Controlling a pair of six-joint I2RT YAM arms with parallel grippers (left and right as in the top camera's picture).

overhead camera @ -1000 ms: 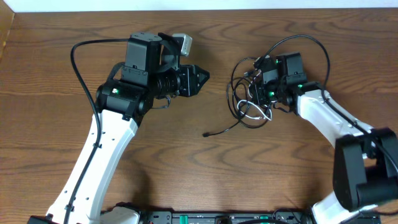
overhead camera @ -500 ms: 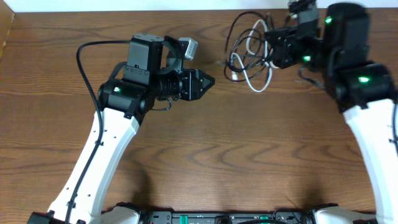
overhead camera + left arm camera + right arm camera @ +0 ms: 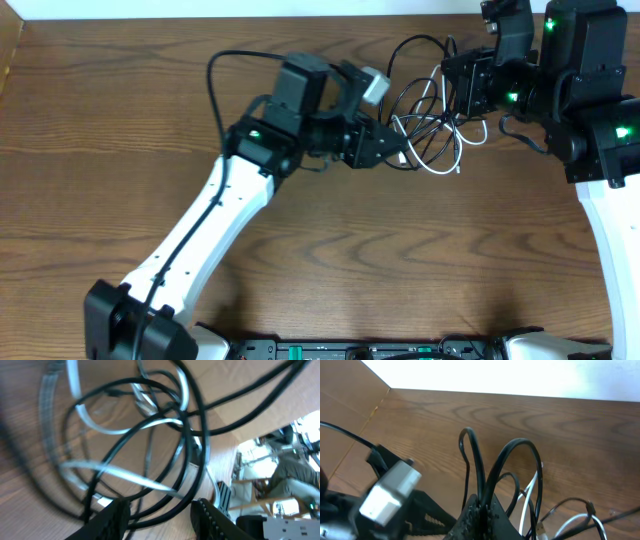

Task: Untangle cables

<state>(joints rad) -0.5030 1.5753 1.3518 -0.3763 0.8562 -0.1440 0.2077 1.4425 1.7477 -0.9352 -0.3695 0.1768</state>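
Note:
The cables (image 3: 425,125), a tangle of black cords and one white cord (image 3: 440,166), hang in a bunch at the back right of the table. My right gripper (image 3: 462,85) is shut on black loops (image 3: 475,465) of the bunch and holds it up; the white cord (image 3: 534,487) dangles beside them. My left gripper (image 3: 400,152) reaches into the left side of the bunch. In the left wrist view its jaws (image 3: 162,520) are open, with black strands (image 3: 192,435) and the white cord (image 3: 125,475) running between and above them.
The wooden table (image 3: 400,260) runs to a white wall at the back. The left arm's own thick black wire (image 3: 215,80) arcs above its forearm. A black base unit (image 3: 350,350) sits at the front edge.
My left arm has swung right and its jaws have reached the cable bunch. My right gripper lifted the bunch off the table to the back right and still holds it.

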